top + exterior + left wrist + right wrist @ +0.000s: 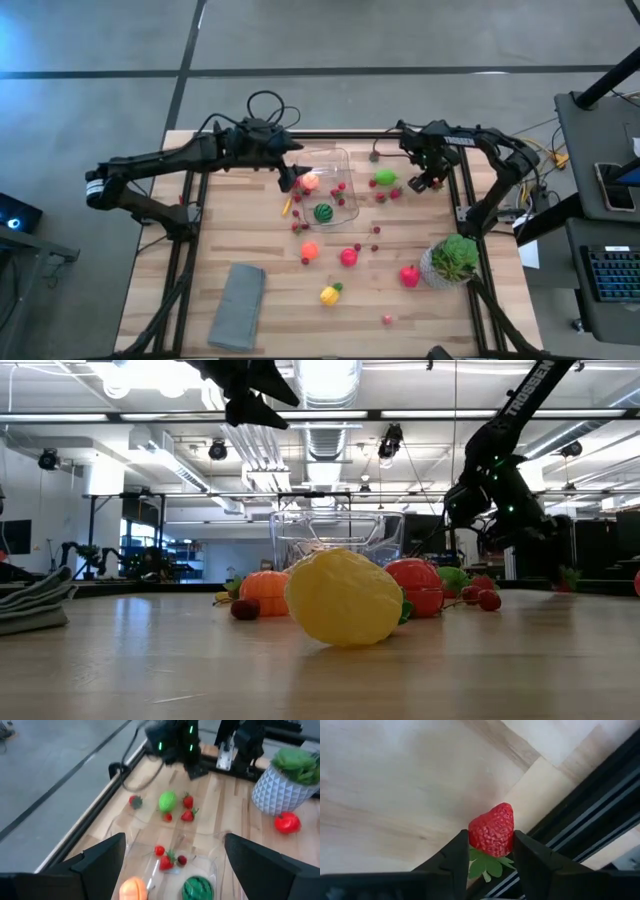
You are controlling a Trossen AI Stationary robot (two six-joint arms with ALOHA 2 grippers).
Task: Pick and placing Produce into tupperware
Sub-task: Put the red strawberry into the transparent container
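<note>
A toy strawberry (492, 831) sits pinched between the right gripper's (490, 851) fingers (451, 860), at the desk's (270, 250) upper right edge in the high view, right against the dark frame rail (580, 815). The clear tupperware (330, 190) lies upper centre, holding a green striped piece (323, 212), an orange-pink piece (309, 182) and small red berries. The left gripper (290, 178) hangs over its left rim, fingers spread wide with nothing between them. A green fruit (385, 178) and berries lie between container and right gripper. Orange, red and yellow pieces (330, 293) scatter toward the lower centre, with open desk around them. A potted plant (452, 260) stands right; a grey cloth (238, 305) lower left.
</note>
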